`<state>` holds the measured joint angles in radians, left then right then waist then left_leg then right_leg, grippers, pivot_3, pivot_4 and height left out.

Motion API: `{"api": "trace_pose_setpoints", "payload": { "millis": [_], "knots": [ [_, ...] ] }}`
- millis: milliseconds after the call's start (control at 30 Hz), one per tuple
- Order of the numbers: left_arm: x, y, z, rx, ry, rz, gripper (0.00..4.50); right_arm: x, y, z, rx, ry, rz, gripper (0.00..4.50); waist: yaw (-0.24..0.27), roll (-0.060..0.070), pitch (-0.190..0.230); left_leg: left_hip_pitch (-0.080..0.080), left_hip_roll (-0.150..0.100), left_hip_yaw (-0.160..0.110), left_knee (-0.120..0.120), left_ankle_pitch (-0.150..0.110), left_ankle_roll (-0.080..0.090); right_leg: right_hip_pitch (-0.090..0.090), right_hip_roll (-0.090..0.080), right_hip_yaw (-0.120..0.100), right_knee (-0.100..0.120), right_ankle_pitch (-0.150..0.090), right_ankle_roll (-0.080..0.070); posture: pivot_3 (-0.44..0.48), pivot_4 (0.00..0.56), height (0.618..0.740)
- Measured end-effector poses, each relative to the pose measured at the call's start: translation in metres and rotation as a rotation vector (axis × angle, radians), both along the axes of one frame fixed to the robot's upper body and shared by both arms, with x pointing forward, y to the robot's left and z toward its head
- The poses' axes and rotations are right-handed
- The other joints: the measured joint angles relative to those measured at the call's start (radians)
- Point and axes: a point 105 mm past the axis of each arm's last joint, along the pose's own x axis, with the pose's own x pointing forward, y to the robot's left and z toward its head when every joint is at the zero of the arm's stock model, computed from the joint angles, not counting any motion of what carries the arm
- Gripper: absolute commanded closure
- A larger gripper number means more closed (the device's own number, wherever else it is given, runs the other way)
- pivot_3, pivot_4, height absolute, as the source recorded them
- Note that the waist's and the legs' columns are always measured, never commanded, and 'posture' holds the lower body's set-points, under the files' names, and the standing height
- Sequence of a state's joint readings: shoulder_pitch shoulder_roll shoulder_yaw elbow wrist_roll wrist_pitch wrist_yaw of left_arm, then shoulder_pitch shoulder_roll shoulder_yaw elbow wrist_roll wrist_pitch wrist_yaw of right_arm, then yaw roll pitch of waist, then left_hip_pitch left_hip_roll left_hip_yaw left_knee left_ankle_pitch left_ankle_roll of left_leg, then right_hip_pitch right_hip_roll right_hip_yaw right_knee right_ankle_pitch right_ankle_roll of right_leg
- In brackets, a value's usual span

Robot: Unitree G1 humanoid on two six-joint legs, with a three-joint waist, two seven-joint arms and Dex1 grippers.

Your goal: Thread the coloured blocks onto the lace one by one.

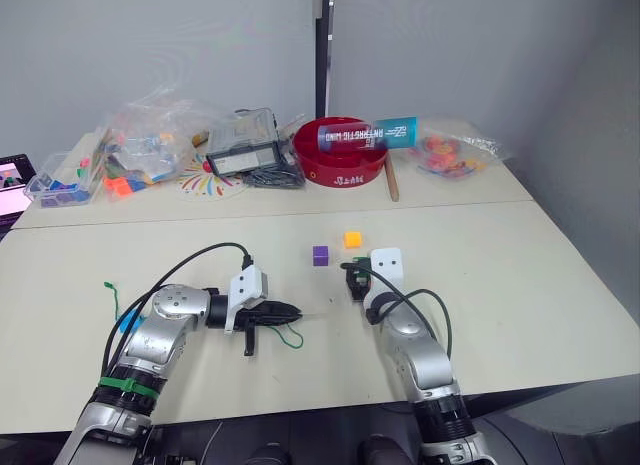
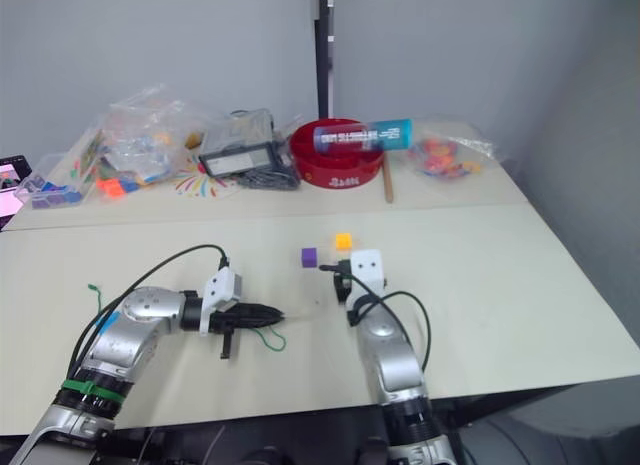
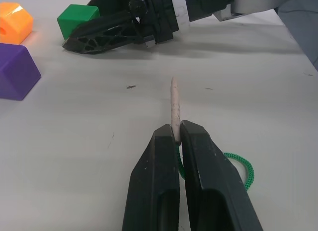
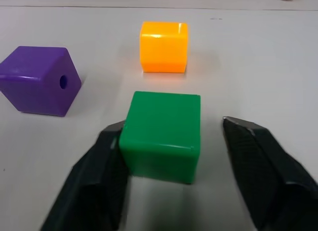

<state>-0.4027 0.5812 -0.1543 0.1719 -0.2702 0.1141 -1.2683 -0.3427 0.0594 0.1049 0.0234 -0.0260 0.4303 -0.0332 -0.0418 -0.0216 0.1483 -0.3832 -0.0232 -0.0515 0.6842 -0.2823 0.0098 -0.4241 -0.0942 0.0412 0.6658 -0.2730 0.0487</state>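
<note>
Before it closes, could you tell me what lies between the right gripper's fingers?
The green block, touching one finger with a gap to the other, in the right wrist view.

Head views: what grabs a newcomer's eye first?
Centre table: the left gripper is shut on the lace, its pale tip pointing toward the right gripper. That one is open around a green block; one finger touches it, the other stands apart. Just beyond lie a purple block and an orange block, with a red bowl among clutter at the far edge.
</note>
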Motion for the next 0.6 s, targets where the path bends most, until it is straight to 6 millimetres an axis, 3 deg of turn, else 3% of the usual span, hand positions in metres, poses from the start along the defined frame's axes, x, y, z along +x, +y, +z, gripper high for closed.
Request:
{"api": "trace_pose_setpoints", "payload": {
  "millis": [67, 200, 300, 400, 533, 600],
  "knots": [
    [0.000, 0.001, 0.000, 0.002, 0.000, 0.001, 4.50, 0.000, 0.001, 0.000, -0.004, -0.004, 0.002, 3.27, 0.000, 0.000, 0.000, 0.000, 0.000, 0.000, 0.000, 0.000, 0.000, 0.000, 0.000, 0.000, 0.000, 0.000, 0.000, 0.000, 0.150, 0.740],
    [0.000, 0.001, 0.000, 0.004, 0.000, 0.001, 4.50, -0.002, -0.001, 0.001, -0.002, -0.008, -0.004, 3.33, -0.001, 0.000, 0.000, 0.000, 0.000, 0.000, 0.000, 0.000, 0.000, 0.000, 0.000, 0.000, 0.000, 0.000, 0.000, 0.000, 0.150, 0.740],
    [0.000, 0.002, 0.000, 0.008, 0.000, 0.002, 4.50, -0.014, -0.004, 0.005, 0.006, -0.020, 0.001, 3.33, -0.001, 0.000, 0.000, -0.001, 0.000, 0.000, -0.001, 0.000, 0.000, -0.001, 0.000, 0.000, 0.001, 0.000, 0.000, 0.000, 0.150, 0.740],
    [0.000, 0.003, 0.000, 0.011, 0.001, 0.001, 4.50, -0.041, -0.001, 0.008, -0.020, -0.027, 0.067, 3.33, -0.001, 0.000, 0.000, -0.001, 0.000, 0.000, -0.002, 0.000, 0.000, -0.001, 0.000, 0.000, 0.001, 0.000, 0.000, 0.000, 0.150, 0.740],
    [0.000, 0.004, 0.001, 0.016, 0.003, -0.011, 4.50, -0.090, 0.005, -0.008, -0.043, 0.054, 0.170, 3.33, 0.000, 0.000, 0.000, 0.000, 0.000, 0.000, -0.002, 0.000, 0.000, 0.000, 0.000, 0.000, -0.001, 0.000, 0.000, 0.000, 0.150, 0.740],
    [0.000, 0.004, 0.000, 0.018, 0.008, -0.013, 4.50, -0.100, 0.007, -0.013, -0.023, 0.084, 0.185, 3.33, -0.001, 0.000, 0.000, 0.001, 0.000, 0.000, -0.002, 0.000, 0.000, 0.001, 0.000, 0.000, -0.002, 0.000, 0.000, 0.000, 0.150, 0.740]
  ]
}}
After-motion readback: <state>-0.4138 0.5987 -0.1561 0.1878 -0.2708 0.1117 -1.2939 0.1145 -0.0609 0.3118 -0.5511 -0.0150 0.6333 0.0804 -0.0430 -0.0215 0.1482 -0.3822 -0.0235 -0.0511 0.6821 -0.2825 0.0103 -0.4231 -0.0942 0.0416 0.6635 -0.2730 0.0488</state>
